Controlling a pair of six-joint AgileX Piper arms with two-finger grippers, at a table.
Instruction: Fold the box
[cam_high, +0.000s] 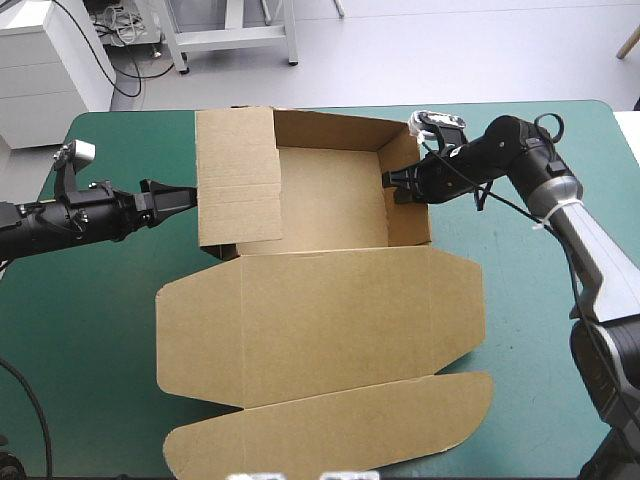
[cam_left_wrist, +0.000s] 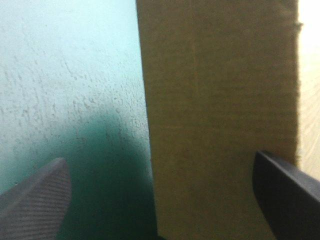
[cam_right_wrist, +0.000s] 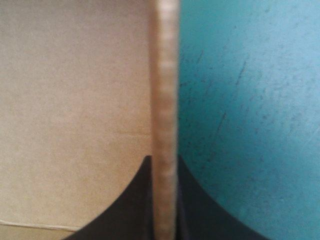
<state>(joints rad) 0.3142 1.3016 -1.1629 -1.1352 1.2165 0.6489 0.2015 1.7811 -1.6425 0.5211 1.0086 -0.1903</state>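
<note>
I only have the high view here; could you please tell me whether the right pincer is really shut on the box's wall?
Observer: Yes. In the right wrist view the right pincer is all but shut, with the edge of the box wall pinched between its fingers.
Operator: Thank you. Is the left pincer gripping its wall too?
Observer: No. The left pincer is open: its fingers stand wide apart with the brown board between them.
Operator: Is the board centred in that gap?
Observer: No. It sits against one finger's side, while bare teal-green cover shows between the board and the other finger.
</note>
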